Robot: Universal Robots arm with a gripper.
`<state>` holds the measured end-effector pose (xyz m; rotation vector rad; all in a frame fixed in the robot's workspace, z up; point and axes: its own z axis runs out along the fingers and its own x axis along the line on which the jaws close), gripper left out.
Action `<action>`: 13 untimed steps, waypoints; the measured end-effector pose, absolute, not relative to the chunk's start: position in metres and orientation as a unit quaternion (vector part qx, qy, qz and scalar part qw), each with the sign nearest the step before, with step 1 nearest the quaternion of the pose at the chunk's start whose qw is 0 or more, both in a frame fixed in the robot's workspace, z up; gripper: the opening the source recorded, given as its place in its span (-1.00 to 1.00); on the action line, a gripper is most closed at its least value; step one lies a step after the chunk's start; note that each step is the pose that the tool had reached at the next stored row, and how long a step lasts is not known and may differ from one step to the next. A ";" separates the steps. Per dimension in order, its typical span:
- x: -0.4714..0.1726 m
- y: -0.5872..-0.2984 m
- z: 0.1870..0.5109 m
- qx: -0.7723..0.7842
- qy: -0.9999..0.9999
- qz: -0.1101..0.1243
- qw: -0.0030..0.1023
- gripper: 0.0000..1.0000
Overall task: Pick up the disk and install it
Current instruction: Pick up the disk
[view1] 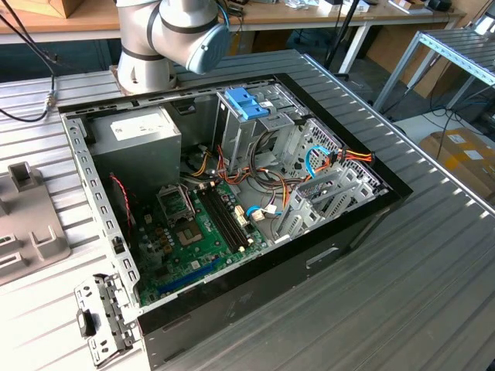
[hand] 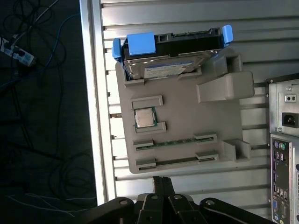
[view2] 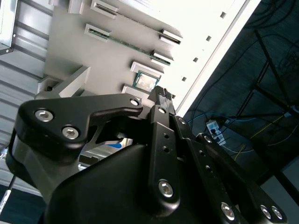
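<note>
Hovering over the grey holder [hand: 187,121], the gripper [hand: 162,181] has its 2 fingers [view2: 161,93] pressed together, gripping nothing; the disk [hand: 168,65] sits slotted in that holder, well apart.

Ribbed grey metal tabletop [view1: 418,255] across most of the exterior view, long slats evenly lit. Beyond its far edge, a wooden workbench [view1: 271,17] on white legs [view1: 354,45], small clutter on top. At the exterior view's right, an open metal frame [view1: 456,48], pale floor [view1: 421,124] beneath it and cardboard boxes [view1: 462,158] near the table's side. In the first wrist view, shadowed floor [hand: 42,116] past the table's bright edge rail [hand: 96,93], strewn with loose cables [hand: 56,172], a power strip [hand: 17,52] among them
</note>
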<state>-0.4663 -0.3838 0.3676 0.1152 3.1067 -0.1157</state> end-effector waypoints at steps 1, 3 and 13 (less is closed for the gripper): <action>-0.466 -0.384 0.368 0.037 0.999 -0.037 0.015 -0.79; -0.466 -0.384 0.368 0.037 0.999 -0.037 0.015 -0.79; -0.458 -0.380 0.366 0.037 0.998 -0.038 0.015 -0.79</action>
